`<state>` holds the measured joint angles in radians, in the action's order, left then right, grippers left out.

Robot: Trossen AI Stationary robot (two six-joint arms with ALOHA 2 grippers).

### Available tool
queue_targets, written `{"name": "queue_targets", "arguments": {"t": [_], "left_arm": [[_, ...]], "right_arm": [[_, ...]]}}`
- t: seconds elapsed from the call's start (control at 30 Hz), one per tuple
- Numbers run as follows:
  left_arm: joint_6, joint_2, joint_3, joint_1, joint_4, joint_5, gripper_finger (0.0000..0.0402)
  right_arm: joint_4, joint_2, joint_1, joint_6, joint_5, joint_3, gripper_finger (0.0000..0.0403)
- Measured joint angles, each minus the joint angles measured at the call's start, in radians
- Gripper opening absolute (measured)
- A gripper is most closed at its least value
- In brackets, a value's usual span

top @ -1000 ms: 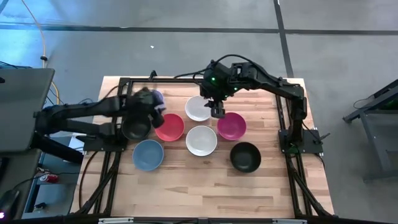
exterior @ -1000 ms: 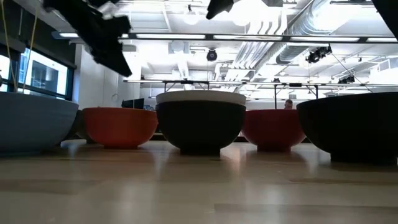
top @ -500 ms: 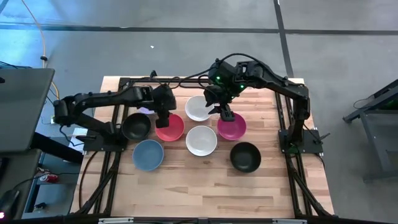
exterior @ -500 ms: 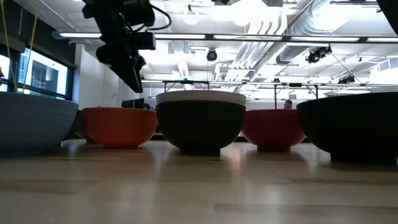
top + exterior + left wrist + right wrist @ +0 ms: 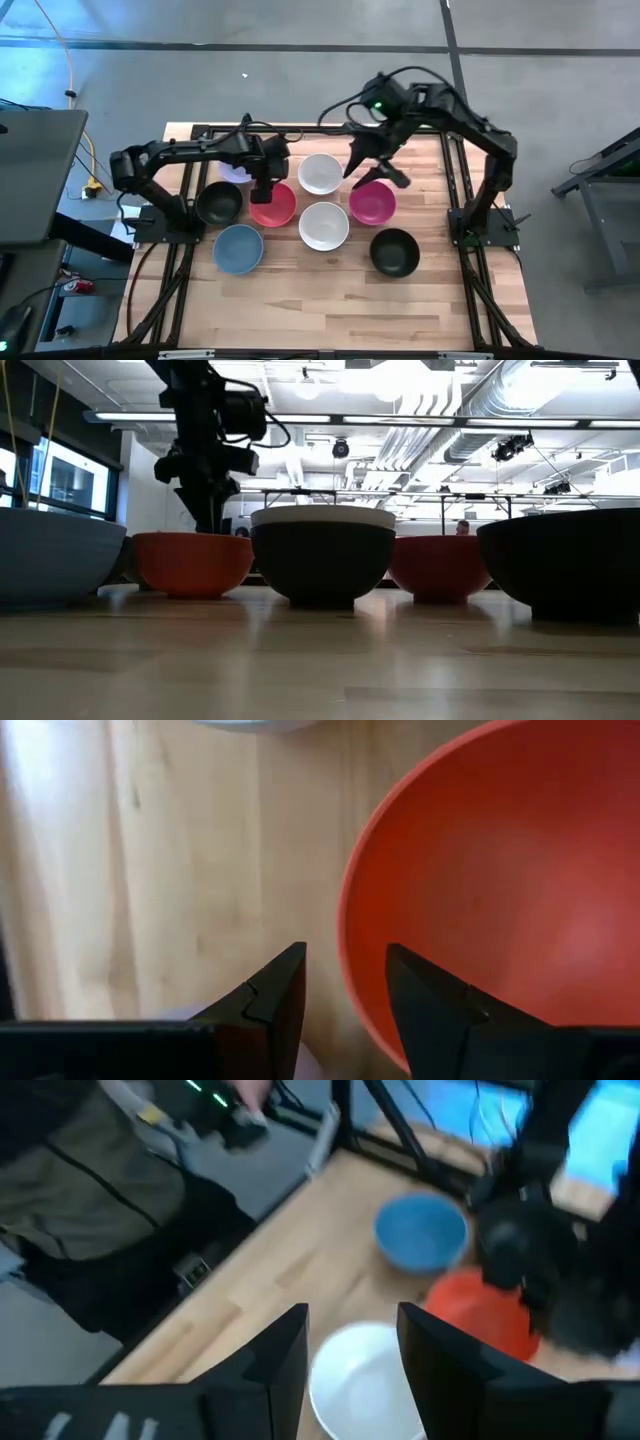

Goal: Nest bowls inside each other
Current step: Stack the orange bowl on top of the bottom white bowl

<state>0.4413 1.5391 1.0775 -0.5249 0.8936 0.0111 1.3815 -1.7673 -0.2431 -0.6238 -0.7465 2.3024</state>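
Note:
Eight bowls stand on their bases on the table in the high view: lavender (image 5: 236, 167) half under my left arm, black (image 5: 219, 203), red (image 5: 272, 205), white (image 5: 320, 173), white (image 5: 324, 226), magenta (image 5: 372, 203), blue (image 5: 238, 249), black (image 5: 395, 252). My left gripper (image 5: 265, 189) is open and points down at the red bowl's far-left rim (image 5: 350, 935). One finger stands inside that rim and one outside, and I see no touch. In the low view it hangs just above the red bowl (image 5: 190, 562). My right gripper (image 5: 391, 179) is open, raised and tilted between the far white bowl and the magenta bowl.
A black frame (image 5: 300, 128) runs along the table's far edge and down both sides. Free wood (image 5: 320, 300) lies toward the near edge. The right wrist view looks across the near white bowl, the blue bowl (image 5: 420, 1232) and the red bowl (image 5: 480, 1315) toward my left arm.
My left gripper has turned upright above the red bowl's far-left side and come down to its rim. My right gripper has risen from between the far white and magenta bowls, shifting right and tipping. No bowl has moved.

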Motion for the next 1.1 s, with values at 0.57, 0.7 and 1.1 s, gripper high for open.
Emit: {"name": "queue_targets", "arguments": {"t": [0.57,0.7,1.1], "left_arm": [[0.011,0.019,0.000,-0.046,-0.029,-0.105,0.0126],[-0.002,0.019,0.000,-0.046,-0.028,-0.106,0.0126],[-0.028,0.027,0.000,-0.049,-0.026,-0.134,0.0126]], "right_arm": [[-0.053,0.121,-0.005,-0.006,-0.032,0.000,0.0147],[-0.055,0.121,-0.005,-0.005,-0.032,0.000,0.0147],[-0.058,0.120,-0.005,0.006,-0.032,0.000,0.0147]]}}
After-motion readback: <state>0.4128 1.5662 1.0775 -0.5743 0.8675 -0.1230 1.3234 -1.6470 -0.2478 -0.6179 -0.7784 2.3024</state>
